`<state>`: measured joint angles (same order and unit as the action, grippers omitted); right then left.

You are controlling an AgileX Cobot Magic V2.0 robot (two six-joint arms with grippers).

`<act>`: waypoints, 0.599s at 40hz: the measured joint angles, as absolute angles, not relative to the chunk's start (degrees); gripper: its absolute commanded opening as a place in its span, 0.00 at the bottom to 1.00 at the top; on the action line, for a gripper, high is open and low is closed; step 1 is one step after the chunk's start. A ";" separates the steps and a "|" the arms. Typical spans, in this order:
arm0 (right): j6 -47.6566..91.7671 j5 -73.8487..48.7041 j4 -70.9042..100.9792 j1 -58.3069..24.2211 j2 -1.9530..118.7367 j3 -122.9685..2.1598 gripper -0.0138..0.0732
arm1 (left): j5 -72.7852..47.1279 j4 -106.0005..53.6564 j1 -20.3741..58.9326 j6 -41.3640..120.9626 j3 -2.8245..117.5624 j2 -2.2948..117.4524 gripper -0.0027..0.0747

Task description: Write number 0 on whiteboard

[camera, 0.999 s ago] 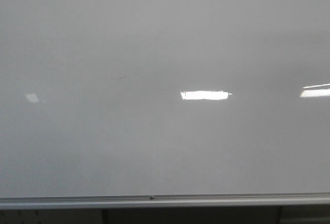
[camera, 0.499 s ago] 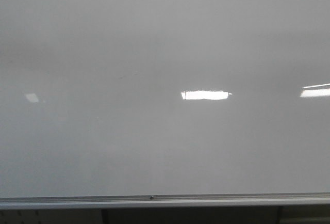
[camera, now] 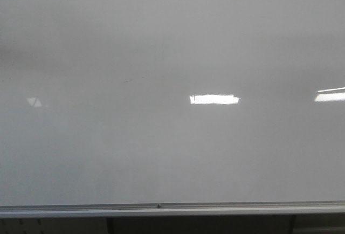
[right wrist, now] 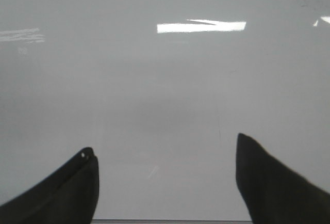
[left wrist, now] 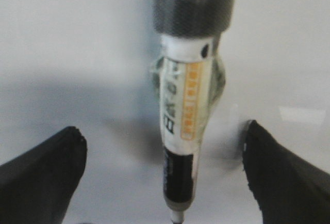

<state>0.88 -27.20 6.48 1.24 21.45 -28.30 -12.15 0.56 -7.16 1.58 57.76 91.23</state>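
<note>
Whiteboard (camera: 172,40) showing no stroke; marker (left wrist: 183,110) sitting between spread left jaws, ungripped, right jaws spread empty; marker risking slipping.

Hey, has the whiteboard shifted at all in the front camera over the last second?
No. The whiteboard sits the same: its silver bottom rail and the small screw on it keep their place in the front view.
</note>
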 measured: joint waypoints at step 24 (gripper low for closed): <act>0.88 -27.32 6.48 1.24 21.45 -28.30 0.82 | -15.31 -0.50 -7.16 1.68 58.17 91.56 0.01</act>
<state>0.88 -27.32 6.48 1.24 21.45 -28.30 -15.31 -0.50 -7.16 1.68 58.17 91.56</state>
